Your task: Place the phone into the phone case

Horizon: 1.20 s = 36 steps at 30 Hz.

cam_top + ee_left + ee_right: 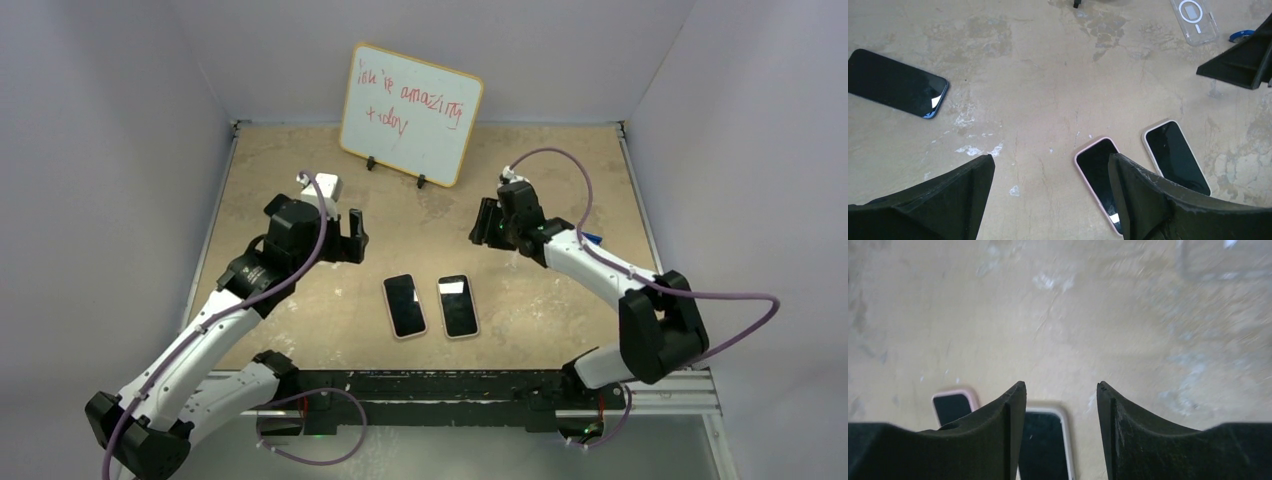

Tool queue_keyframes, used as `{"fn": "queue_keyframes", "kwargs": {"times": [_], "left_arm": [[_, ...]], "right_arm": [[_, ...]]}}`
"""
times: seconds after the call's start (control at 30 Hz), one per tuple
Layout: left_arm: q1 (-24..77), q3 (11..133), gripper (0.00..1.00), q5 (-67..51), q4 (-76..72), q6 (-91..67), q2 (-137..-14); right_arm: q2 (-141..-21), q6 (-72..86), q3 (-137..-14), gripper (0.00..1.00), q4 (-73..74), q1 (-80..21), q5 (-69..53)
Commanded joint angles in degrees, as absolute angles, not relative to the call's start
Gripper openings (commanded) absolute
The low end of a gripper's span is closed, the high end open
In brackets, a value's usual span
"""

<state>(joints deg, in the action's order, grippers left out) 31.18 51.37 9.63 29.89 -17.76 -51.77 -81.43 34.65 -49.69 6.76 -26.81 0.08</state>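
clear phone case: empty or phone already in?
Empty. In the left wrist view the clear phone case lies flat and the table shows straight through it; no phone inside.

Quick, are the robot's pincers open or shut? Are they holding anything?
Left pincer: open, holding nothing.
Right pincer: open, holding nothing.

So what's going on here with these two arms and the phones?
Nothing is held right now. The left gripper and right gripper both hang open above the table. A pink-edged phone and a white-edged phone lie side by side, screens up. A dark phone and a clear case lie apart, untouched.
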Motion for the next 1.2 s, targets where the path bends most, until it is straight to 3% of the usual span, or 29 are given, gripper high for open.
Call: {"fn": "queue_keyframes", "kwargs": {"times": [0.0,0.27,0.87,1.07,1.17], "left_arm": [[31.0,51.0,0.87,12.4,29.2,-17.0,-50.4],[31.0,50.3,0.87,13.9,28.8,-17.0,-47.6],[31.0,50.3,0.86,16.8,29.1,-17.7,-47.1],[31.0,50.1,0.85,17.1,29.2,-17.8,-46.2],[31.0,50.2,0.85,17.0,29.2,-17.6,-46.2]], "right_arm": [[-86.5,25.8,-57.1,0.56,12.1,-25.7,14.6],[-95.9,22.8,-64.6,0.50,10.1,-22.1,15.6],[-107.0,20.4,-68.4,0.49,5.3,-20.6,15.3],[-108.5,19.7,-68.9,0.44,6.0,-20.6,15.2],[-108.6,19.5,-68.5,0.35,5.7,-20.6,14.6]]}}
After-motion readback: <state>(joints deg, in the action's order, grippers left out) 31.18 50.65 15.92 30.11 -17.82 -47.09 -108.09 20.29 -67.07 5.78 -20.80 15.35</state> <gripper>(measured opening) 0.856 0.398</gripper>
